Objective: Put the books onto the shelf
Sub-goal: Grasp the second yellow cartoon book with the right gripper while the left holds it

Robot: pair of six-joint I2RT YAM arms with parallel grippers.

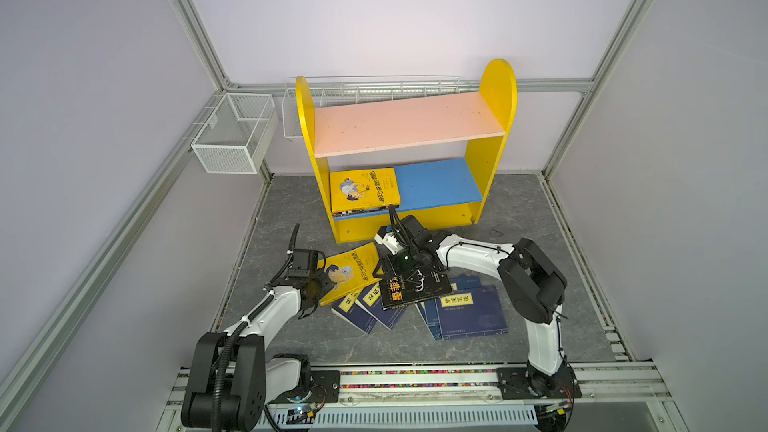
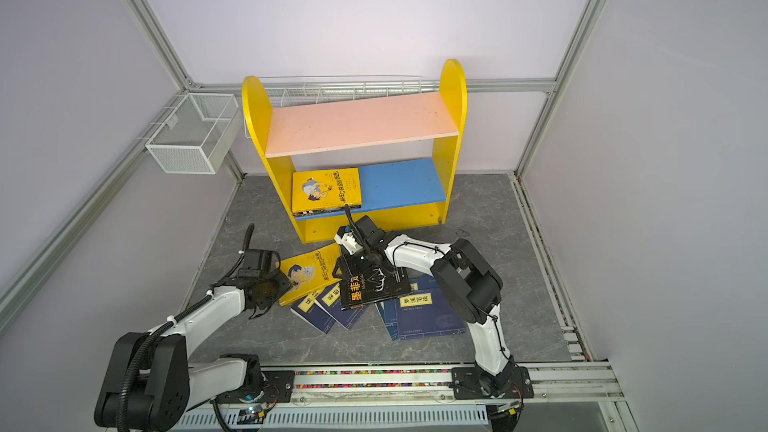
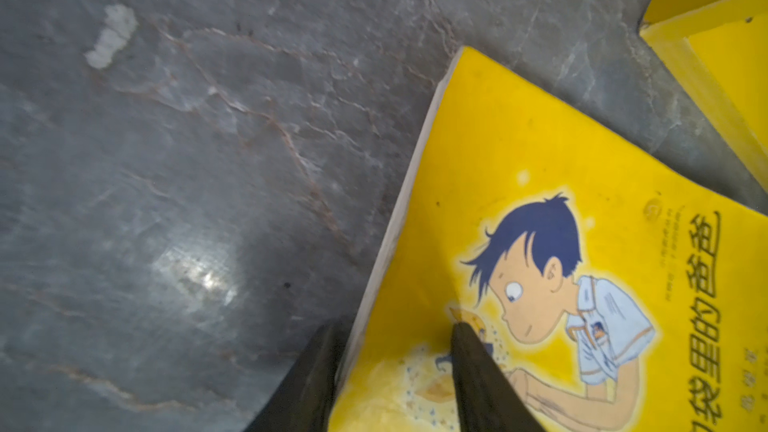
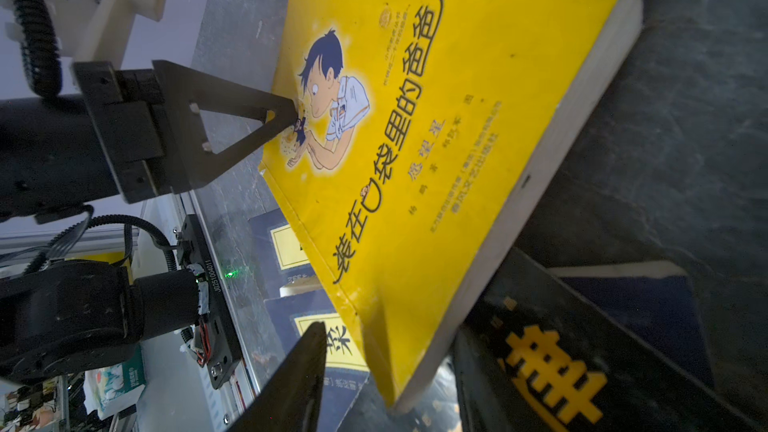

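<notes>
A yellow cartoon book [image 1: 351,274] [image 3: 540,151] lies tilted on the floor, propped on navy books [image 1: 365,309]. My left gripper [image 1: 328,284] [image 3: 392,326] straddles its page edge, half closed: one finger rests on the cover, the other stands beside the pages. My right gripper [image 1: 384,273] [image 4: 390,328] stands open around the book's opposite corner [image 4: 399,392]; its far finger is lost against the black book [image 1: 415,286] [image 4: 582,347]. The shelf [image 1: 409,124] holds another yellow book [image 1: 365,189] on a small stack on its blue board [image 1: 436,184].
More navy books [image 1: 469,311] lie fanned under the black book. A white mesh basket [image 1: 232,135] hangs on the left wall and a long wire basket [image 1: 374,89] runs behind the shelf. The shelf's yellow base [image 3: 706,56] is close ahead of the left gripper.
</notes>
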